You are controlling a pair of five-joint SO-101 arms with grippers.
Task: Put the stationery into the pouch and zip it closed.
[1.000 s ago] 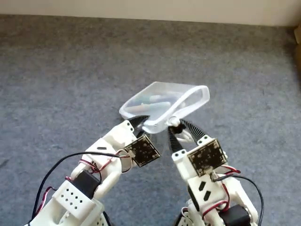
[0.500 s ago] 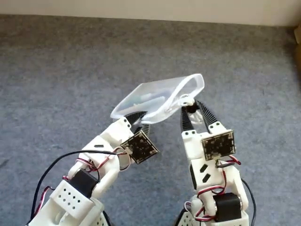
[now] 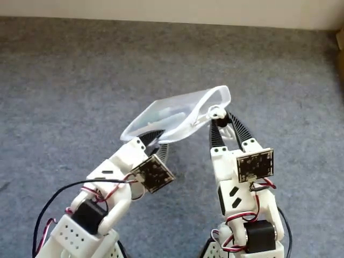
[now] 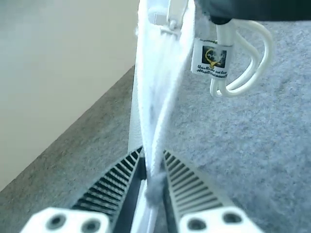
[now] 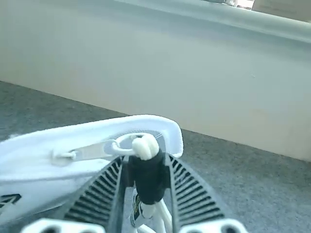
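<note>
A translucent white pouch (image 3: 174,113) is held off the grey carpet between both arms, with pale stationery (image 3: 165,114) faintly visible inside. My left gripper (image 3: 156,141) is shut on the pouch's near zipper edge (image 4: 154,102), its ribbed fingers (image 4: 187,177) pressing the fabric from both sides. My right gripper (image 3: 219,122) is shut on the zipper pull (image 5: 145,147) at the pouch's right end (image 5: 165,130). The pull's white tab (image 5: 92,149) lies along the zipper band. A small printed tag (image 4: 211,58) and a white cord loop (image 4: 245,73) hang below the pull.
Grey carpet (image 3: 64,86) covers the floor all around the arms. A pale wall (image 3: 161,9) runs along the far edge. A brown object (image 3: 341,45) sits at the right border.
My right gripper has drawn the zipper pull away from the left gripper toward the pouch's far right end. The pouch has stretched out and its left end has shifted left with the left gripper.
</note>
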